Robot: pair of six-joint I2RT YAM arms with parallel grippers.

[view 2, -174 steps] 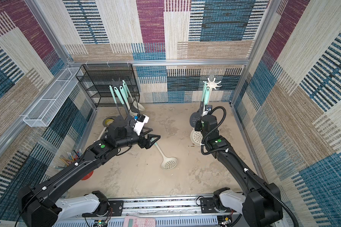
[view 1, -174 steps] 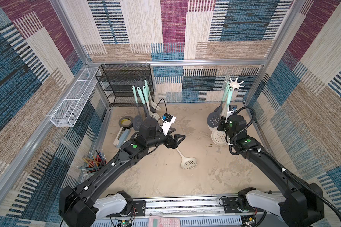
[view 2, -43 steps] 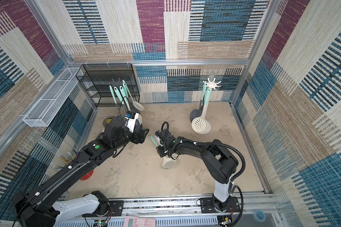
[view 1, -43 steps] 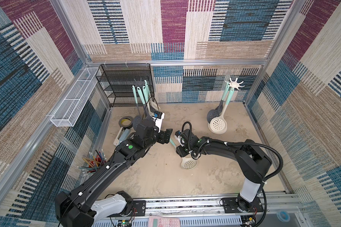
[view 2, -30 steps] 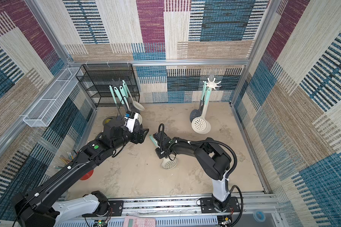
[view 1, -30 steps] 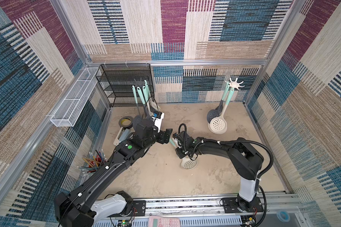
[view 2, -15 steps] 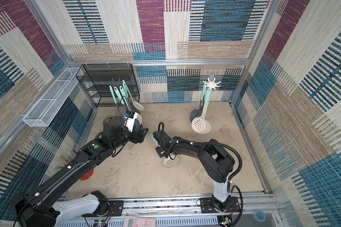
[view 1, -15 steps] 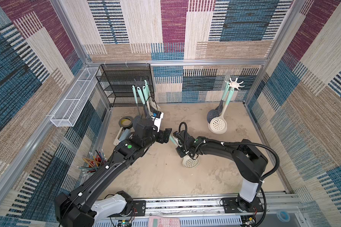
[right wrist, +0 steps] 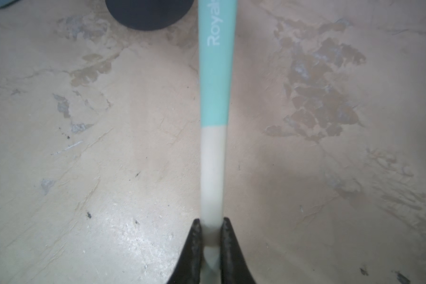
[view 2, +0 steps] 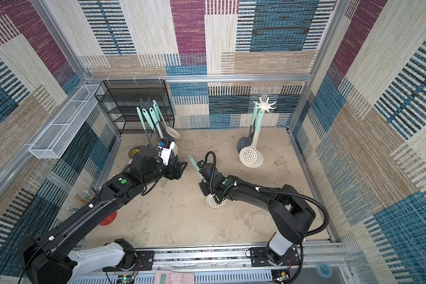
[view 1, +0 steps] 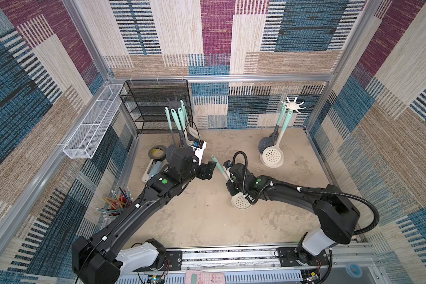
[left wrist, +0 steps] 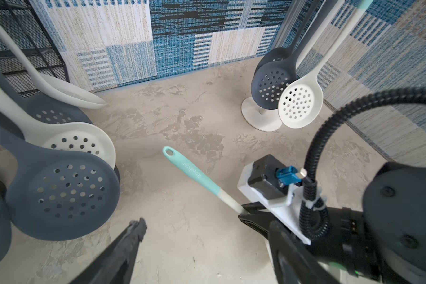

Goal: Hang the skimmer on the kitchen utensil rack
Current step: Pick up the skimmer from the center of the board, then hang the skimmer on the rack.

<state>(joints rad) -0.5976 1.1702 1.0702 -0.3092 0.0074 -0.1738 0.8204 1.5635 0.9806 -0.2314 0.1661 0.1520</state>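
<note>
The skimmer has a white perforated head (view 1: 241,203) (view 2: 215,202) low on the table, partly under my right wrist. Its white and teal handle (view 1: 218,166) (view 2: 194,165) (left wrist: 194,173) (right wrist: 214,98) slants upward. My right gripper (view 1: 230,179) (view 2: 203,181) (left wrist: 246,212) (right wrist: 212,227) is shut on the white part of that handle. My left gripper (view 1: 210,169) (view 2: 181,169) (left wrist: 207,226) stands open just left of the handle's teal end, holding nothing. The white utensil rack (view 1: 293,105) (view 2: 265,105) stands at the back right with a dark skimmer and a white skimmer (view 1: 272,156) hanging on it.
A dark rack (view 1: 175,103) with several utensils stands at the back left, before a black mesh shelf (view 1: 155,98). A tape roll (view 1: 157,152), a grey stapler (view 1: 151,169) and a cup of pencils (view 1: 117,201) lie along the left wall. A white wire basket (view 1: 91,125) hangs there.
My right gripper has shut on the skimmer's handle, and the teal end has tipped upward. The left arm has moved a little sideways, open.
</note>
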